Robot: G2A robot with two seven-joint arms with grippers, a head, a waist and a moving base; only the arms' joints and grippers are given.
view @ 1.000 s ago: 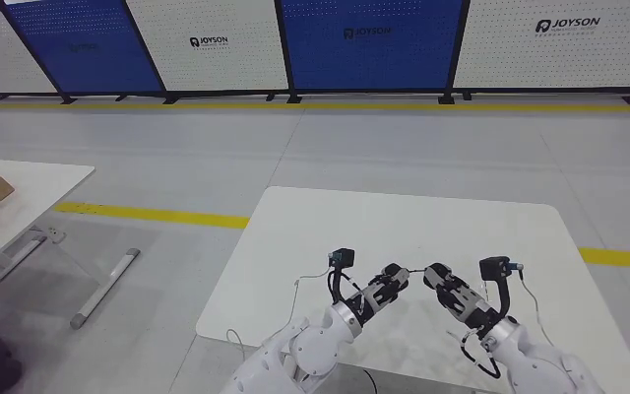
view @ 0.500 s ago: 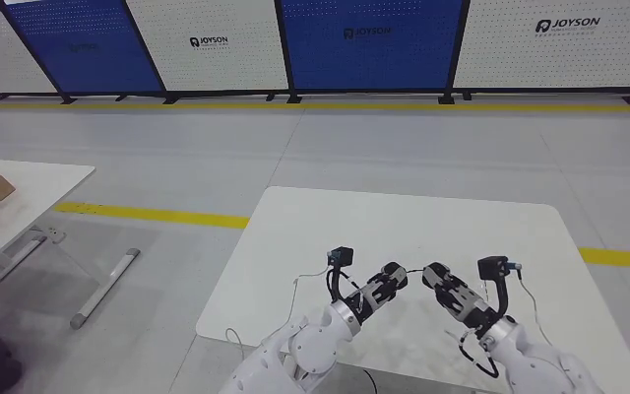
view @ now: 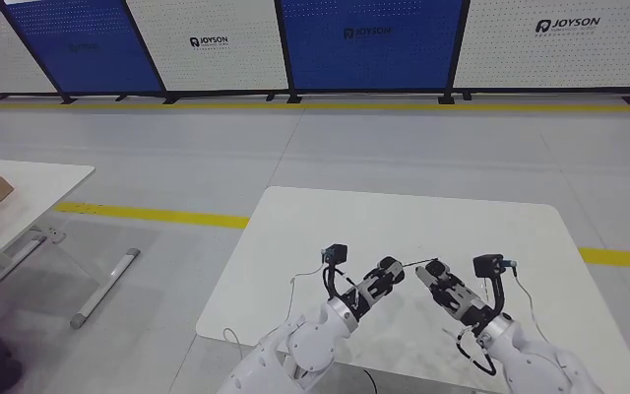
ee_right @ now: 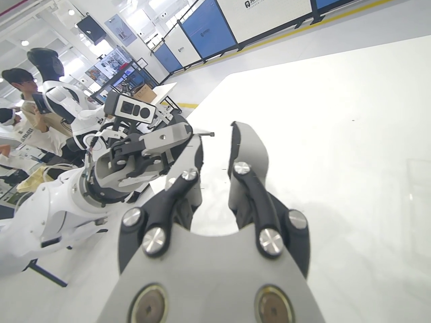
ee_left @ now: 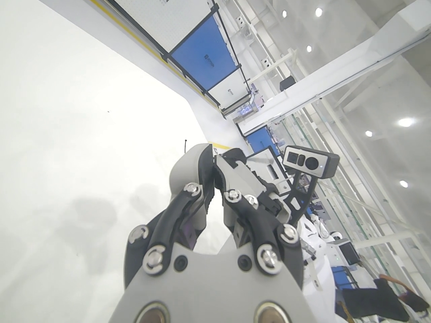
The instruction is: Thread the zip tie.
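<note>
Arms (view: 313, 345) white-shelled, thin cables at wrists. Left hand (ee_left: 211, 157) and right hand (ee_right: 217, 134): grey fingers (ee_right: 251, 151), black links, silver screws (ee_right: 241, 168) (camera bracket (ee_left: 298, 189) black).

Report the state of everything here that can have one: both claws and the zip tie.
left claw: shut on the zip tie.
right claw: open, empty, facing the left claw.
zip tie: pinched in the left claw, free end sticking straight out toward the right claw, no loop formed.
</note>
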